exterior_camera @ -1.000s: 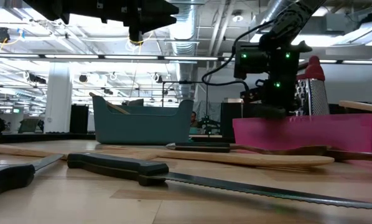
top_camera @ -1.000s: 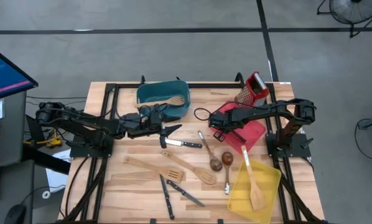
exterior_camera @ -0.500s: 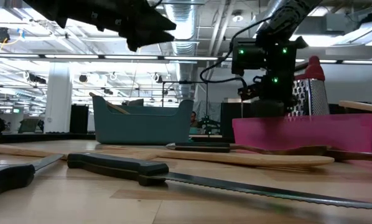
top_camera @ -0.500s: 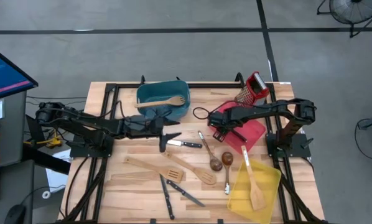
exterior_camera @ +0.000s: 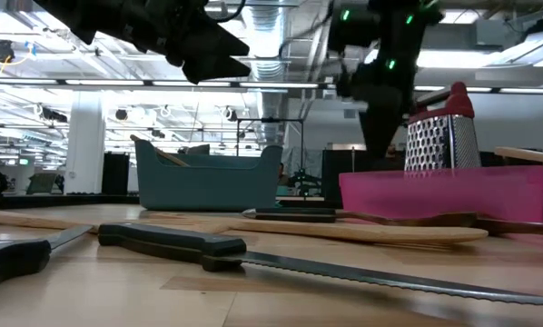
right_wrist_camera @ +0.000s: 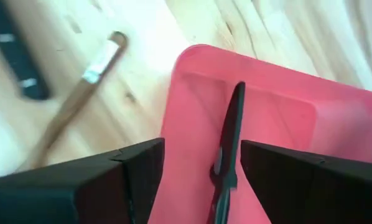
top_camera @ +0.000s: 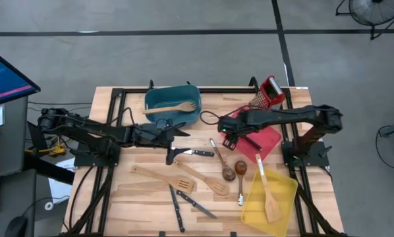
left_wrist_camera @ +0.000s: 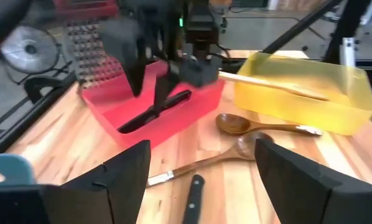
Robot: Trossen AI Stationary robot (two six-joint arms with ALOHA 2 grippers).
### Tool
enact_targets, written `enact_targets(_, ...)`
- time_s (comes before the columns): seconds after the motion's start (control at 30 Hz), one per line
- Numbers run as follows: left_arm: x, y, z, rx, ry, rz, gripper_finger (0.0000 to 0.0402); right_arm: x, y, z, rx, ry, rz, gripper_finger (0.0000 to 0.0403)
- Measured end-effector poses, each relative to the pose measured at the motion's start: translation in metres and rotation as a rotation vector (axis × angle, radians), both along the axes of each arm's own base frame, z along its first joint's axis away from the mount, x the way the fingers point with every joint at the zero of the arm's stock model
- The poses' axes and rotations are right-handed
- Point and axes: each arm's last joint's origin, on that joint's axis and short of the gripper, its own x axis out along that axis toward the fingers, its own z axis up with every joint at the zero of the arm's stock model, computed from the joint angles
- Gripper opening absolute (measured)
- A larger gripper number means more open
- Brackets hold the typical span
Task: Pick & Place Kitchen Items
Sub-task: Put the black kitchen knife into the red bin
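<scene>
Knife in red bin: a black-handled knife (right_wrist_camera: 228, 146) lies loose on the floor of the red bin (right_wrist_camera: 279, 118), nothing holding it. Stiff, slim and light by the look of it; I'd take any of these by the handle, never the blade.
Knife on the table: a second black-handled knife (top_camera: 196, 152) lies flat just in front of the left arm's fingers. Its low profile would call for a pinch across the handle, close to the wood.
Brown spoons: two dark-bowled spoons (top_camera: 227, 172) lie between the red bin and the yellow bin (top_camera: 284, 185). Smooth rounded bowls look slippery; the thin handles are the better hold.
Wooden turners: pale slotted turners (top_camera: 184, 185) lie mid-table. Light and rigid, with grippy bare wood; I'd grasp them mid-handle.
Already binned: a wooden spoon (top_camera: 174, 108) rests in the teal bin (top_camera: 152, 100); a spatula (top_camera: 269, 197) lies in the yellow bin.
Left gripper (top_camera: 173, 146): fingers spread wide, empty, hanging above the table beside the teal bin.
Right gripper (top_camera: 226, 133): fingers apart, empty, raised over the near edge of the red bin.
Grater (exterior_camera: 435, 141): stands behind the red bin, untouched.
</scene>
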Motion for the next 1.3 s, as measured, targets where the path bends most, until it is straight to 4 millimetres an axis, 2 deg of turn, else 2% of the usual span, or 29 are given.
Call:
enact_targets(0.13, 0.003, -0.002, -0.007, -0.002, 0.028, -0.055, 0.0273, -0.014, 0.013, 0.034, -0.003, -0.135, 0.022, 0.0217)
enact_targets(0.3, 0.017, -0.004, -0.032, -0.001, 0.1, -0.111, 0.0273, -0.037, 0.03, 0.073, 0.012, -0.334, 0.04, 0.0217)
enact_targets(0.53, 0.042, -0.002, -0.071, 0.012, 0.17, -0.106, 0.0273, -0.06, 0.051, 0.106, 0.001, -0.547, 0.079, 0.0217)
enact_targets(0.7, 0.057, 0.001, -0.087, 0.053, 0.224, -0.113, 0.0273, -0.066, 0.06, 0.113, -0.02, -0.59, 0.104, 0.0217)
enact_targets(0.87, 0.069, 0.004, -0.097, 0.062, 0.249, -0.124, 0.0273, -0.065, 0.065, 0.111, -0.037, -0.582, 0.116, 0.0214)
enact_targets(1.1, 0.072, 0.017, -0.119, 0.028, 0.321, -0.106, 0.0273, -0.062, 0.069, 0.103, -0.04, -0.539, 0.131, 0.0212)
enact_targets(1.3, 0.072, 0.019, -0.135, 0.013, 0.382, -0.101, 0.0273, -0.061, 0.069, 0.104, -0.04, -0.551, 0.129, 0.0211)
